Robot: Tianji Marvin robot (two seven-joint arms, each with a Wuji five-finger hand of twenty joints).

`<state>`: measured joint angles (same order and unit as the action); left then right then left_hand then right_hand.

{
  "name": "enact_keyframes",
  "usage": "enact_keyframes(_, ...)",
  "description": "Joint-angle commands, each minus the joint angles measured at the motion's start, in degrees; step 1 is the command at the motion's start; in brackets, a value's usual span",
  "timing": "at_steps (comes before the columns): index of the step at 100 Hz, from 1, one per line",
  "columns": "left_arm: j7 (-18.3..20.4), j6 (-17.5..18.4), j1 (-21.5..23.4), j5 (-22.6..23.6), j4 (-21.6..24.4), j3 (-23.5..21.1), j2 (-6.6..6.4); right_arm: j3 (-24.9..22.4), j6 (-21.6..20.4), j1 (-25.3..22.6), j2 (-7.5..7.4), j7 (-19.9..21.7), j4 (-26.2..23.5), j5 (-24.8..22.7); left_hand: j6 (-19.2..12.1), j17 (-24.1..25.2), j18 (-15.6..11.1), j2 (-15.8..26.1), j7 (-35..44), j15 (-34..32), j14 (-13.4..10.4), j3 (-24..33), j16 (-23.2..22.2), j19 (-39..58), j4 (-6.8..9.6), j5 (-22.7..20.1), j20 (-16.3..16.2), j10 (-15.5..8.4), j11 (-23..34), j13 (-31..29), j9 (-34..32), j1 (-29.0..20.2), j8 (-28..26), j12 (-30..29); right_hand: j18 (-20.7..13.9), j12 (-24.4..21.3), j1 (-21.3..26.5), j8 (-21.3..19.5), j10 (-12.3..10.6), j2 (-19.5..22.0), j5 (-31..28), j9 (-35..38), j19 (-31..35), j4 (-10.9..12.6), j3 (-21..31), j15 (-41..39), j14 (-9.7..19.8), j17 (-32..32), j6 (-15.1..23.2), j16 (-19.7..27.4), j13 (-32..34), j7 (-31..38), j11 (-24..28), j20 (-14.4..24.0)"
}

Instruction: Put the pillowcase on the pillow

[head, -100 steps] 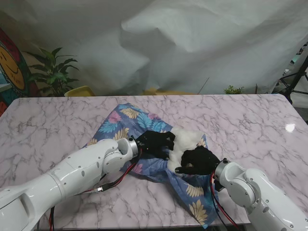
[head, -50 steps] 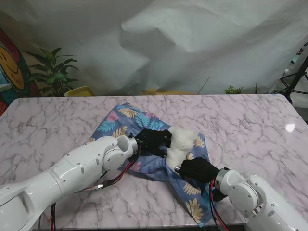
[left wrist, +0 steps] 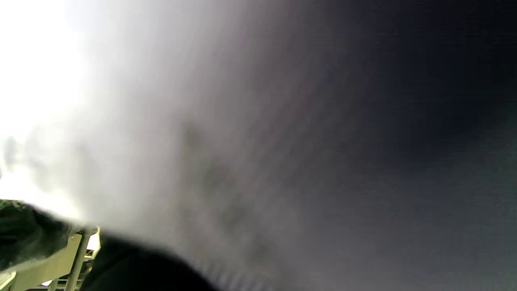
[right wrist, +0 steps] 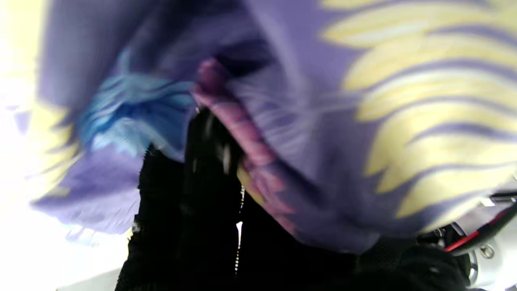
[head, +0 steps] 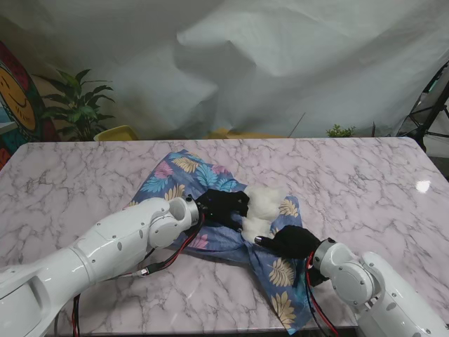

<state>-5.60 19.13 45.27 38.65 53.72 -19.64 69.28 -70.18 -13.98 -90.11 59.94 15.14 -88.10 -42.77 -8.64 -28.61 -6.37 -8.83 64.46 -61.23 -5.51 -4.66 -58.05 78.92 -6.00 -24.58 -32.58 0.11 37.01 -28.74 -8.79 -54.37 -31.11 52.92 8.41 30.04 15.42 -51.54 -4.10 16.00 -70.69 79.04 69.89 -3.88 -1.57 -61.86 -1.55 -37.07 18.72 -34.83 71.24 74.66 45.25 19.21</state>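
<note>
Mid-table, the right hand point(head: 291, 241), clamped on the pillowcase point(head: 210, 210), has drawn its hem nearer (pillow point(head: 263, 207) less exposed than before); left hand point(head: 223, 206) pins the pillow, grip unclear.

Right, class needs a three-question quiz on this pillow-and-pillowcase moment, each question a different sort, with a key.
1. True or false: the white pillow is fully covered by the floral pillowcase.
2. Which robot hand lies nearer to me in the stand view: A) left robot hand B) right robot hand?
3. Fill in: the pillowcase rests on a ____-patterned table.

Key:
1. False; white stuffing shows between the two hands.
2. B.
3. Marble.
</note>
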Motion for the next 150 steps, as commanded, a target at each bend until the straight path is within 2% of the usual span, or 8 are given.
enact_keyframes(1,1.8,0.2,0.5,0.1,-3.0,1.1,-0.25,-0.6,0.2,-0.2,-1.11,1.3,-0.8,2.1,7.2,-2.6,-3.4,1.7,6.7,-2.1,-0.2,4.2,1.2,2.0,3.28,-4.4,1.4,1.3,0.4,-3.0,-1.2,-5.7,-2.8,-2.2,-1.4,0.7,-1.1,0.1,1.8,-0.1,-0.9,3.7,8.3,0.9,0.3,-16.4,7.0,-8.9,5.2,-4.9,4.6,2.1,1.2,0.2)
enact_keyframes(31,1.5,3.1,0.4,-1.2,-4.8,2.4,0.66,-3.2,3.1,0.1,-2.43,7.8,-7.7,-13.2,7.3,-2.2,-2.5,1.7,6.6,-1.7,0.1,4.1,1.7,1.3,3.29,-4.3,1.8,1.1,0.3,-3.0,-1.4,-5.8,-3.1,-3.4,-6.6,-1.4,-4.7,21.1,0.6,1.0,19.5,-2.8,22.5,1.2,0.5,-28.2,17.4,-26.9,0.1,-13.0,4.7,-24.9,-4.5,-0.7)
enact_keyframes(51,1.0,3.6,0.8,-1.4,-5.0,2.4,0.85,-1.2,0.9,3.5,-2.74,9.2,-5.4,-10.6,7.2,-2.1,-2.2,1.8,6.5,-1.4,0.3,4.1,2.1,1.2,3.28,-4.2,1.8,1.0,0.6,-3.2,-1.5,-5.7,-3.3,-4.0,-12.4,13.4,-4.1,29.8,-6.5,0.9,5.6,4.1,24.5,1.4,0.6,-38.6,20.9,-27.8,0.6,-21.7,4.7,-20.2,25.9,3.7)
enact_keyframes(81,0.7,3.5,1.0,-1.7,-5.6,1.9,0.94,-1.4,3.4,2.2,-3.18,14.8,-8.2,-3.0,6.8,-2.3,-2.2,1.9,6.3,-1.2,0.6,4.1,2.5,1.4,3.27,-4.2,1.7,1.1,0.8,-3.4,-1.4,-5.7,-3.5,-4.7,0.1,26.1,-0.2,7.8,-8.7,-17.2,-3.2,-4.3,1.6,1.2,3.7,-13.6,12.4,6.3,14.6,-11.3,4.7,-3.7,15.1,7.4)
enact_keyframes(89,0.7,3.5,0.9,-1.7,-5.6,2.0,0.97,-1.5,3.9,1.9,-3.26,15.8,-8.5,0.0,6.7,-2.3,-2.3,1.9,6.2,-1.3,0.6,4.0,2.6,1.5,3.24,-4.2,1.7,1.1,0.9,-3.4,-1.4,-5.6,-3.6,-4.9,2.4,19.8,-8.8,1.5,-3.9,-26.5,-4.8,-25.5,-10.3,-1.7,29.7,6.4,7.6,21.4,9.5,-12.5,-14.3,5.5,6.9,7.8)
enact_keyframes(117,1.0,3.4,1.2,-1.7,-5.1,1.6,0.66,1.0,-8.7,3.9,-1.13,0.0,2.3,4.7,6.4,-1.8,-2.3,2.0,6.0,-0.8,0.9,4.0,3.2,1.6,3.24,-4.2,1.6,1.2,-0.5,-2.9,-1.4,-5.4,-3.7,-6.3,-7.8,-6.2,-6.0,-10.1,-5.9,-38.8,-5.2,-27.8,-15.5,-2.4,48.1,40.6,10.2,27.9,13.1,13.1,-27.4,12.7,-11.1,1.1)
enact_keyframes(137,1.5,3.6,1.3,-1.8,-4.9,1.5,0.52,3.8,-16.1,5.0,2.11,-14.1,10.1,10.4,6.4,-1.8,-2.3,2.0,6.0,-0.4,1.2,4.0,3.5,1.6,3.24,-4.3,1.5,1.2,-1.1,-2.8,-1.5,-5.3,-3.7,-7.0,-10.9,-10.5,-3.5,-8.0,-2.1,-40.7,-5.8,-19.1,-11.4,-2.0,54.5,40.6,6.7,25.5,7.2,16.4,-21.7,13.5,-12.2,-0.7)
enact_keyframes(150,1.9,3.7,1.2,-2.0,-4.7,1.5,0.43,4.2,-16.1,4.5,2.28,-8.1,9.5,23.6,6.5,-1.8,-2.3,2.1,6.0,-0.3,1.2,4.1,3.6,1.6,3.27,-4.2,1.5,1.2,-1.2,-2.8,-1.6,-5.4,-3.7,-7.2,-4.6,-6.5,-4.1,-4.9,0.6,-39.2,-5.9,-2.0,-8.3,-3.6,58.2,32.1,1.3,10.4,2.6,12.6,-1.6,10.7,-7.8,-1.3)
